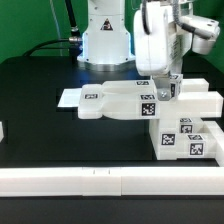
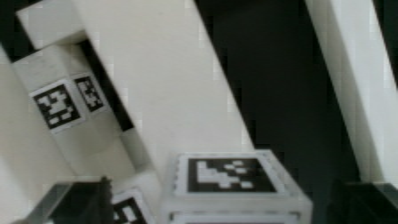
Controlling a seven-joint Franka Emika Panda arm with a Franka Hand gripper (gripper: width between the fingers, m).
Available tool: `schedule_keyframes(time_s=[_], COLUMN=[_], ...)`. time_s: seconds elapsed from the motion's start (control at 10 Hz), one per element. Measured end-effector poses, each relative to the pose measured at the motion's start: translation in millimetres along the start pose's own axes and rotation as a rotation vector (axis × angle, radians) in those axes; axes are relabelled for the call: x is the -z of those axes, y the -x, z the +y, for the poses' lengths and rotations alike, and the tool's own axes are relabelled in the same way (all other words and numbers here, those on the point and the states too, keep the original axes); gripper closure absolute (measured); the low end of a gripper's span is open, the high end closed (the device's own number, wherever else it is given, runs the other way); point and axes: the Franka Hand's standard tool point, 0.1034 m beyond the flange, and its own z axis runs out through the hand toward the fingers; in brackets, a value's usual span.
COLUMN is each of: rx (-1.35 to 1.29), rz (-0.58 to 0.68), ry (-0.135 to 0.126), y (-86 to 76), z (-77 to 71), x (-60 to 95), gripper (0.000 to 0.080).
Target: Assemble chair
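The chair, a bunch of chunky white plastic parts with black-and-white square tags, sits on the black desk (image 1: 40, 140) toward the exterior view's right. There's a white chair back frame lying down, and a small white tagged post (image 1: 162, 93) standing on it. In front of that, nearer the camera, sits a blocky white piece with several tags (image 1: 185, 138). A long white border rail (image 1: 110, 178) runs along the front edge of the desk, and a thin white marker board (image 1: 72, 97) pokes out behind the frame on the exterior view's left.

The robot's hand (image 1: 165, 80) hangs right over the post. In the wrist view the tagged top of the post (image 2: 228, 175) sits between the two dark fingertips (image 2: 68, 205) with a gap on each side, so the hand looks open and isn't gripping anything.

Risk from here, as a guess: the fingers are so near the post that pulling away at an angle could clip it and tilt or unseat it. If it isn't fully seated, it could topple.
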Motion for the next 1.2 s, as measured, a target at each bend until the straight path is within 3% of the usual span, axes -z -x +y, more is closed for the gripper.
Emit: schedule_keyframes(time_s=[0.7,0.9,1.2], rx=[0.518,0.857,1.209], rz=[0.000,0.030,0.032], ry=[-0.002,0.057,0.084], y=[2.0,0.3,-3.1], z=[-2.0,-3.1,-8.3], x=[-0.2,1.6,3.5], gripper=[0.0151,0.0151,0.0151])
